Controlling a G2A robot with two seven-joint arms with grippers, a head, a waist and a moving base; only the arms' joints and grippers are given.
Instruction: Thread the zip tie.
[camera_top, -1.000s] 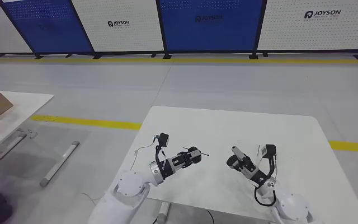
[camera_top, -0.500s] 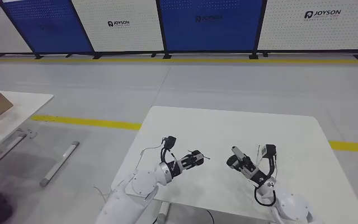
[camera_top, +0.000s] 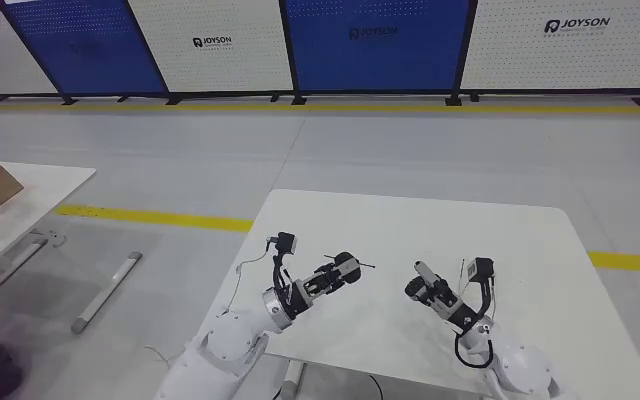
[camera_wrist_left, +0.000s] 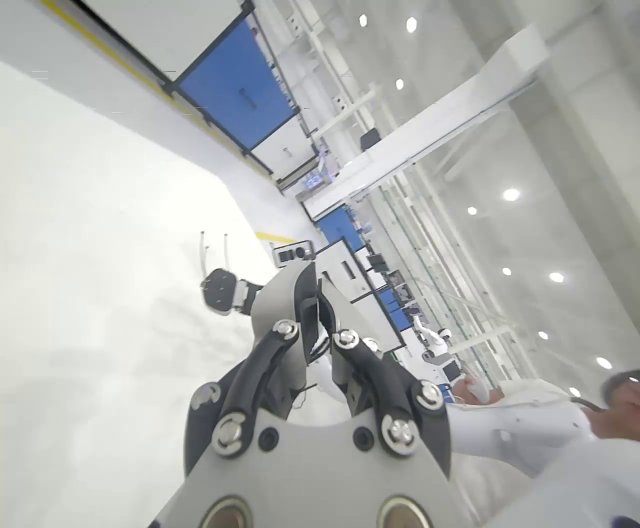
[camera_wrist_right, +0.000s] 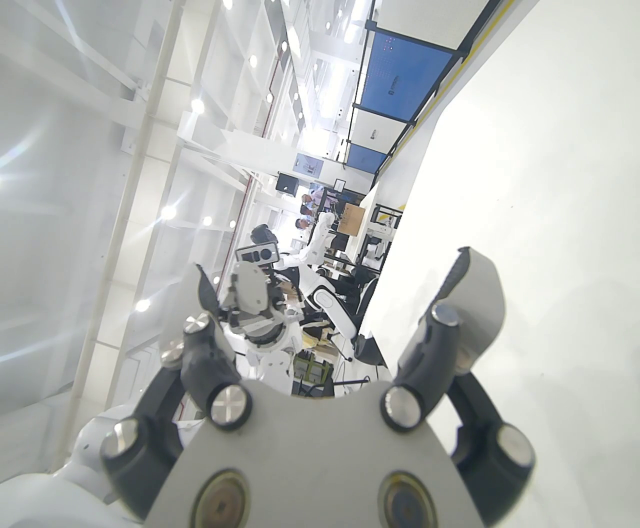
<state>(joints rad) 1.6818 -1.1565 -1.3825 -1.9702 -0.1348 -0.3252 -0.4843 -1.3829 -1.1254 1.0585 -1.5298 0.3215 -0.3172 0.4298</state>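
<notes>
A thin black zip tie (camera_top: 364, 265) sticks out of my left gripper (camera_top: 348, 267), which is shut on it above the left half of the white table (camera_top: 500, 230). In the left wrist view the left gripper (camera_wrist_left: 314, 274) has its fingers pressed together, and the tie itself cannot be made out there. My right gripper (camera_top: 414, 280) hangs a short way to the right of it, facing it. In the right wrist view the right gripper (camera_wrist_right: 335, 280) is open with nothing between its fingers, and the left gripper (camera_wrist_right: 250, 292) shows beyond them.
The near edge of the table lies close to both arms, and the left edge to the left arm. The far and right parts of the tabletop are bare. A second white table (camera_top: 40, 190) stands off to the left across the floor.
My left gripper with the zip tie has shifted a little away from the table's front edge. The right arm has kept still.
</notes>
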